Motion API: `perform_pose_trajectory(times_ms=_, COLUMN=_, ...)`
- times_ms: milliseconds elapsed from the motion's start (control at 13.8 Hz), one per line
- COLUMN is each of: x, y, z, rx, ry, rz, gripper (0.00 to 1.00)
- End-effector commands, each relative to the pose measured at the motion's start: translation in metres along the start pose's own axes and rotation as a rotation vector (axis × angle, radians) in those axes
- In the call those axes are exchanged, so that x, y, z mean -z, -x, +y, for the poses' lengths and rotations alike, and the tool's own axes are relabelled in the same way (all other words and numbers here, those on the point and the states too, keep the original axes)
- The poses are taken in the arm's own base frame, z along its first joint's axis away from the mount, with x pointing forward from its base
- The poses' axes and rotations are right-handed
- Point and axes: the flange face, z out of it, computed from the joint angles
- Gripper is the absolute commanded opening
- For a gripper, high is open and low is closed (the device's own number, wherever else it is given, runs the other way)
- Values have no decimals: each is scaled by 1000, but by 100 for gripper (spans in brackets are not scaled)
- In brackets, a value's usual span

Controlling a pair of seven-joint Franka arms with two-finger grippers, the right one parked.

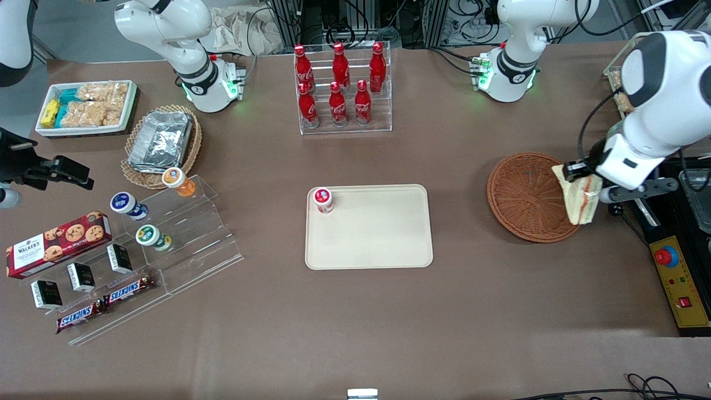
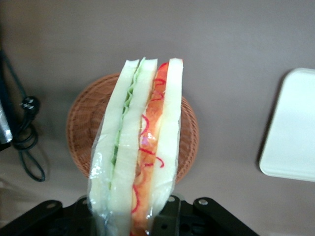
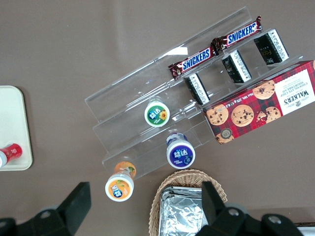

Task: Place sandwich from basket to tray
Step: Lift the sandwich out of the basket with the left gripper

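A brown table (image 1: pixel 355 322) fills the scene, with cables (image 1: pixel 355 22) and metal racking along its edge.

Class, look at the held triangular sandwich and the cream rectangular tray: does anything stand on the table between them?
Part of the woven basket does. The gripper holds the sandwich above the woven basket's edge; part of the basket and bare table separate it from the tray. A small red-capped bottle occupies one tray corner.

Pale sandwich (image 2: pixel 140 147) with red and green filling; reddish-brown woven basket (image 1: pixel 522 194); cream tray (image 1: pixel 377 239); brown desk (image 1: pixel 355 322); black end effector (image 1: pixel 577 170).
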Motion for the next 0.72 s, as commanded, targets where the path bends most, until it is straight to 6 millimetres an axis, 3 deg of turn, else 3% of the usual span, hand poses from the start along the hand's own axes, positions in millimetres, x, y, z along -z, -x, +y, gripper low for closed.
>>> perform_pose_trajectory(times_ms=0, x=-6, y=1, z=54, rx=-88, ry=-28, rz=-19, gripper=33)
perform_pose_trajectory(times_ms=217, x=-34, y=-3, z=131, rx=-64, ry=-30, rz=-56, gripper=34)
perform_pose_trajectory(times_ms=434, x=-54, y=-6, z=182, rx=-55, ry=-44, rz=-66, gripper=35)
perform_pose_trajectory(times_ms=651, x=-87, y=-3, z=234, rx=-40, ry=-63, rz=-67, gripper=35)
